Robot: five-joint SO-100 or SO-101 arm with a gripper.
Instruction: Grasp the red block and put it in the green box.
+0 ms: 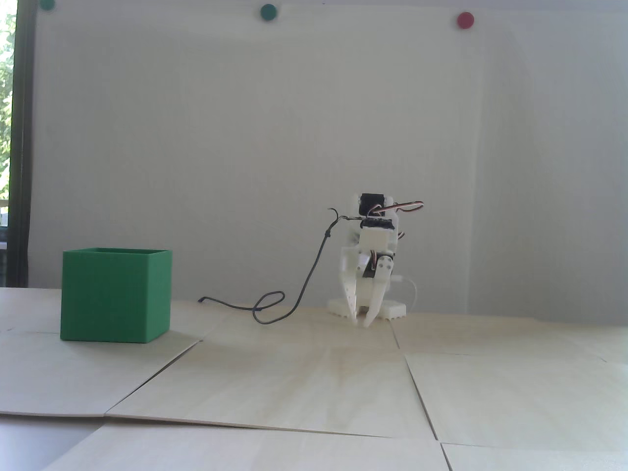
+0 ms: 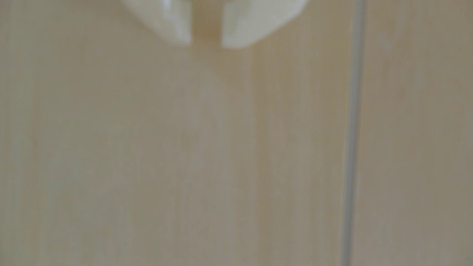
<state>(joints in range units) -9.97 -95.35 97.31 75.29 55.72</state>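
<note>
Pale wood panels cover the counter [image 1: 314, 387], laid edge to edge with thin dark seams between them, and a plain white wall [image 1: 294, 122] rises behind. In the fixed view, the green box [image 1: 115, 296] sits on the counter at about 9 o'clock from the picture's centre. It is a matte cube, open at the top, upright, with its front corner turned slightly toward the camera. What lies inside it cannot be seen from this low angle.

Well apart from the box, at about 3 o'clock from it, stands the white arm [image 1: 373, 245], folded down over its white base [image 1: 392, 310]. Its gripper [image 1: 360, 320] points down at a slight tilt, tips close above the counter just in front of the base. The 2 fingers [image 1: 349, 289] are slightly parted at the tips, with a narrow gap and nothing held between them. In the wrist view, which is blurred, the same gripper [image 2: 206, 43] enters from 12 o'clock, again with a small gap and only bare wood below, and a seam [image 2: 354, 133] runs top to bottom at the right.

A thin black cable [image 1: 304, 287] hangs from the arm's upper part and loops on the counter between arm and box.

High on the wall are 3 small round dots: 2 green [image 1: 268, 11] and 1 red [image 1: 464, 20].

The red block is not visible in either view.
</note>
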